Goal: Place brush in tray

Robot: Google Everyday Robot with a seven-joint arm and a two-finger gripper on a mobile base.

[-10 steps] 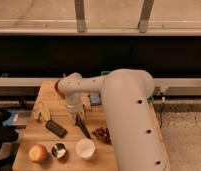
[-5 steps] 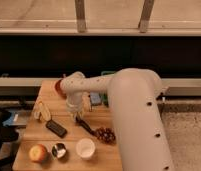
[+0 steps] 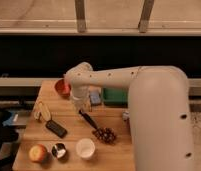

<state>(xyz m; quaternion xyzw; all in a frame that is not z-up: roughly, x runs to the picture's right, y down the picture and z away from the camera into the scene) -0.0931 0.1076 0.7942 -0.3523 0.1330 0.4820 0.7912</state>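
Note:
The brush (image 3: 88, 120), a thin black handle with a dark head, is held slanted in my gripper above the wooden table (image 3: 114, 155) near its middle. My gripper (image 3: 81, 106) hangs at the end of the white arm, closed on the brush's upper end. The green tray (image 3: 114, 95) sits at the back of the table, partly hidden behind the arm.
A grey-blue block (image 3: 95, 97) lies beside the tray. Also on the table are a red bowl (image 3: 61, 87), a banana (image 3: 41, 111), a flat black block (image 3: 56, 128), an apple (image 3: 37, 152), a small tin (image 3: 58, 150), a white cup (image 3: 85, 148) and dark grapes (image 3: 105, 135).
The arm's large upper link has swung to the right. The gripper has risen with the brush. The other objects have not moved.

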